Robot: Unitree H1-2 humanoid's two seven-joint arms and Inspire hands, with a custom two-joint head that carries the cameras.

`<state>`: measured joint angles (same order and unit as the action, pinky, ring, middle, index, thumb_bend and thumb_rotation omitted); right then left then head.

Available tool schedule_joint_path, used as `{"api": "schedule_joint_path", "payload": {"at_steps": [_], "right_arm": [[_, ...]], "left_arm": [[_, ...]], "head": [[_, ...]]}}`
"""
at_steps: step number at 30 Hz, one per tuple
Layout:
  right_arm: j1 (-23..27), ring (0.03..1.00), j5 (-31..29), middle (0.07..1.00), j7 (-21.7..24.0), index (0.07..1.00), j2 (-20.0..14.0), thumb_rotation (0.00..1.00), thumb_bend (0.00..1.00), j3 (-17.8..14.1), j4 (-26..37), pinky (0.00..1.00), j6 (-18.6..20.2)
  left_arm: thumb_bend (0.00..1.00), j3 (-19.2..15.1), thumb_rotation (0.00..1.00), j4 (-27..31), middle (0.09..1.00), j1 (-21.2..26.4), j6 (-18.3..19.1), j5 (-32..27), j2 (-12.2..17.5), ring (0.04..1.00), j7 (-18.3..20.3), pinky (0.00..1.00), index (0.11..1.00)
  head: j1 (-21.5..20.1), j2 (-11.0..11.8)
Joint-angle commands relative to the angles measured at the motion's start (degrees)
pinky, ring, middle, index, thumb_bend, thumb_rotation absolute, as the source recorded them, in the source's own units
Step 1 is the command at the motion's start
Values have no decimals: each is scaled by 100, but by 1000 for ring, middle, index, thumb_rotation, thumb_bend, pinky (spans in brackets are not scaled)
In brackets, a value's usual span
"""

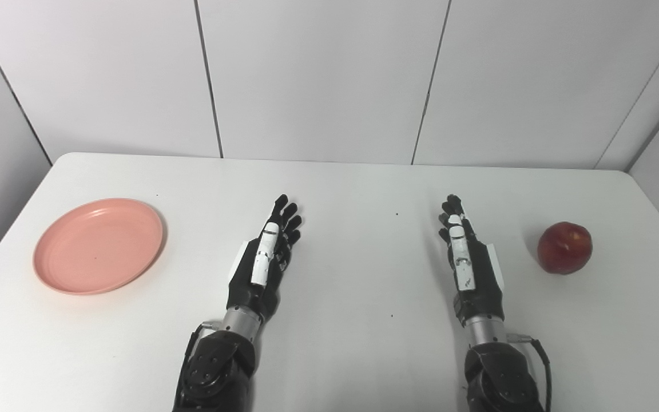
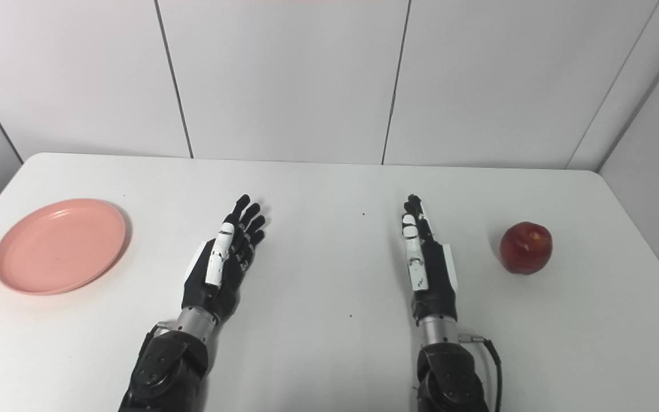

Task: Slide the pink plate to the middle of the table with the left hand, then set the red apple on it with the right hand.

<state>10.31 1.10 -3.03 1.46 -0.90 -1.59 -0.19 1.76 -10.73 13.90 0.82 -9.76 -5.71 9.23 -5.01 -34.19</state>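
A pink plate [image 1: 99,245] lies empty on the white table [image 1: 352,194] at the far left. A red apple [image 1: 564,247] stands on the table at the right. My left hand [image 1: 266,257] rests over the table left of the middle, fingers straight and apart, empty, well to the right of the plate. My right hand [image 1: 467,257] rests right of the middle, fingers straight, empty, a short way left of the apple. Both hands also show in the right eye view, the left hand [image 2: 221,260] and the right hand [image 2: 427,260].
White wall panels [image 1: 318,74] rise behind the table's far edge. A few tiny dark specks [image 1: 396,214] mark the tabletop between the hands.
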Motion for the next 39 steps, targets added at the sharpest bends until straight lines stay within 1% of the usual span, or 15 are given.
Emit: {"api": "schedule_joint_path", "payload": {"at_steps": [1,5,8,11,14,19,20,21,23,26,32,39], "right_arm": [[112,954,53,950,-27,949,17,1000,196,20,159,961,-124],[122,958,-49,952,-8,948,48,1000,190,-19,175,970,-78],[122,958,9,954,1,951,4,1000,187,7,128,962,-169],[111,959,-77,953,13,948,16,1000,187,-27,142,964,-153],[103,964,-146,959,63,955,-27,1000,196,-45,81,971,-304],[81,951,-121,948,111,945,-172,1000,221,-41,-7,933,-415],[74,950,-143,947,131,944,-193,1000,222,-40,-7,932,-426],[70,951,-179,948,157,945,-220,1000,224,-44,-23,940,-454],[61,953,-199,951,183,947,-266,1000,228,-43,-51,954,-502],[56,951,-189,952,226,946,-342,1000,235,-40,-112,947,-562],[45,948,-233,953,257,948,-355,1000,213,-49,-155,934,-623],[50,951,-247,952,264,941,-344,1000,227,-46,-223,935,-668]], "left_arm": [[404,-15,1000,-98,988,-94,-34,-38,43,981,26,996,982],[404,-12,1000,-103,987,-93,-26,-19,37,981,3,996,982],[405,-14,1000,-97,988,-97,-3,-28,25,982,-5,999,983],[406,-1,1000,-89,989,-106,6,-15,5,982,-15,999,984],[402,21,1000,-104,990,-109,-24,13,-29,982,-33,1000,984],[397,58,1000,-196,989,-99,-71,71,-114,982,-93,1000,982],[396,69,1000,-217,989,-95,-84,91,-131,981,-111,1000,982],[395,77,1000,-242,989,-90,-98,105,-154,981,-128,1000,982],[391,87,1000,-278,988,-83,-117,117,-190,979,-163,1000,980],[391,95,1000,-360,983,-73,-182,117,-228,974,-187,992,974],[388,92,1000,-445,978,-63,-251,123,-254,970,-172,975,969],[391,78,1000,-536,982,-28,-296,97,-221,973,-123,976,971]], "head": [[13,11],[14,15],[56,33],[197,62],[288,83],[586,182],[603,188],[711,224],[737,234],[887,318],[951,391],[951,433]]}}
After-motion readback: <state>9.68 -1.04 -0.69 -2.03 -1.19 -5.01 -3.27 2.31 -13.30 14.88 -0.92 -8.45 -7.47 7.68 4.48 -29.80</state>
